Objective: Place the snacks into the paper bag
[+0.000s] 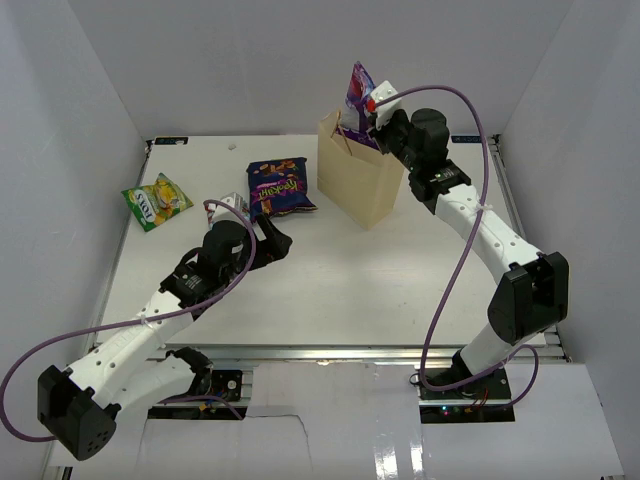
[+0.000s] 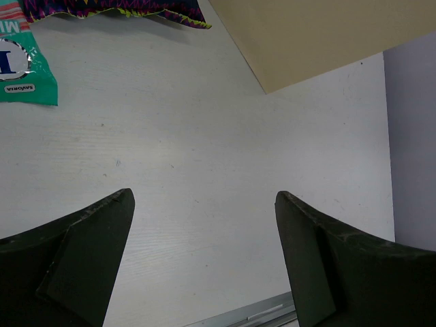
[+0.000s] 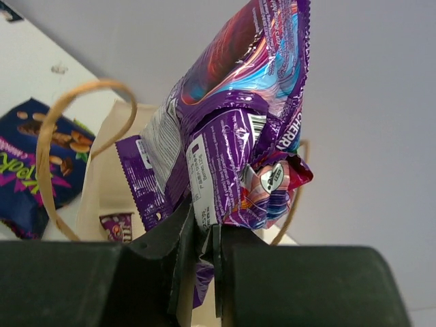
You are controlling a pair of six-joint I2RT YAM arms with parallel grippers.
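Right gripper (image 3: 208,228) fingers sat closest in the right wrist view, pinched almost fully together on the lower edge of a crumpled purple packet (image 3: 231,136). We saw the packet standing on end, long axis roughly vertical, free end pointing up and away from the fingers. We could not tell whether a second wrapper was bunched in with it. From the top view the right gripper (image 1: 375,120) held the purple packet (image 1: 358,95) above the open mouth of the paper bag (image 1: 350,180), at its far rim. The bag stood upright toward the far side of the table (image 1: 400,290), and one twisted handle (image 3: 48,136) arched up in front of the packet on the left.

Left gripper (image 2: 204,197) was spread wide and held nothing, with bare tabletop between its fingers. It hung well above the table's middle (image 1: 275,243), pointing toward the bag.

We noted the dark blue chip bag (image 1: 278,187) lying flat just left of the paper bag, long axis running roughly left to right. A teal packet (image 2: 24,68) lay flat beside it, close to the left gripper. A green-yellow packet (image 1: 155,200) lay flat and tilted, well apart near the left edge.
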